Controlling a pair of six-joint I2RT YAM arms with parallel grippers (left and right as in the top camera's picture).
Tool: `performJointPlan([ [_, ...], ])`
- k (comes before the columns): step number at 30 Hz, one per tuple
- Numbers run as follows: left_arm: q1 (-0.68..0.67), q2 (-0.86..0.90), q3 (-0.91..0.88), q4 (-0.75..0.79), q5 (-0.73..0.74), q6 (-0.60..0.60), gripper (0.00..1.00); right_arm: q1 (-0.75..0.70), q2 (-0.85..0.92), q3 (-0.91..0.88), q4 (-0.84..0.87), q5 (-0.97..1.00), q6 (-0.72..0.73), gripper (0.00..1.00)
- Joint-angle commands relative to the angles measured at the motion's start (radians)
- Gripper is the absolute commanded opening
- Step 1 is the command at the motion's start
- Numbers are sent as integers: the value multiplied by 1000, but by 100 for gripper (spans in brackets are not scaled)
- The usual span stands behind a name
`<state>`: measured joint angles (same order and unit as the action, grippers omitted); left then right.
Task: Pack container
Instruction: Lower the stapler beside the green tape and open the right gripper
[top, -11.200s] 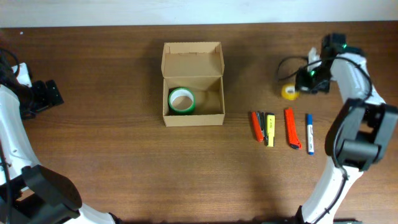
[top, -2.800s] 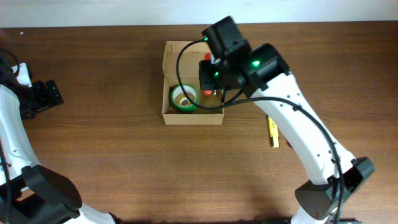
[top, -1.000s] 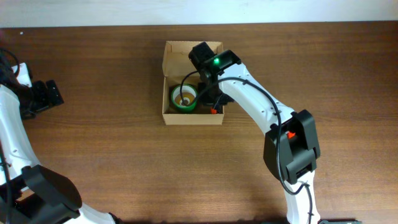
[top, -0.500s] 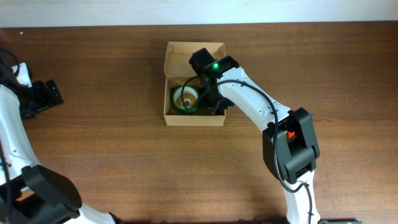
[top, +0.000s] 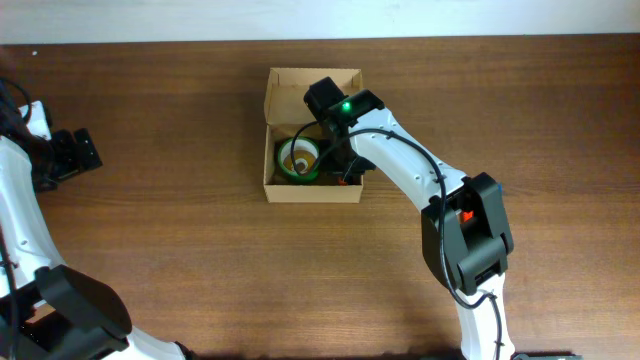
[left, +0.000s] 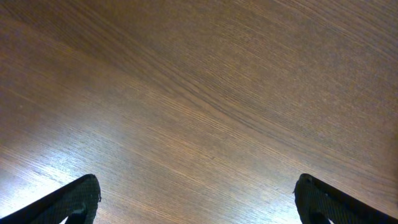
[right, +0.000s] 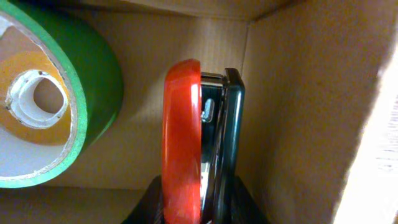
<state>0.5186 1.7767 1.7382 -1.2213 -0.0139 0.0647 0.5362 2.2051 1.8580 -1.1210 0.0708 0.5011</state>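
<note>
The container is an open tan cardboard box at the table's middle back, its flap lid standing up behind. A green tape roll with a smaller yellow roll inside lies in its left half, and shows in the right wrist view. My right gripper is down inside the box's right half, beside the box wall. It is shut on a red and black stapler-like tool held on edge. My left gripper is open and empty at the far left.
The right arm reaches across from the right front and covers the box's right wall. The left arm lies along the table's left edge. Only bare wood shows under the left gripper.
The right arm came from the far right to the box and lowered the red and black tool into its right half. The box shifted slightly right. Nothing has moved in the last half second.
</note>
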Motion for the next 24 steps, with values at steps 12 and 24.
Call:
performJointPlan([
  [12,4,9,-3,2,8,19,100,-7,14,-8,3,13,1,30],
  [24,4,9,-3,2,8,19,99,-8,14,-8,5,19,-26,39],
])
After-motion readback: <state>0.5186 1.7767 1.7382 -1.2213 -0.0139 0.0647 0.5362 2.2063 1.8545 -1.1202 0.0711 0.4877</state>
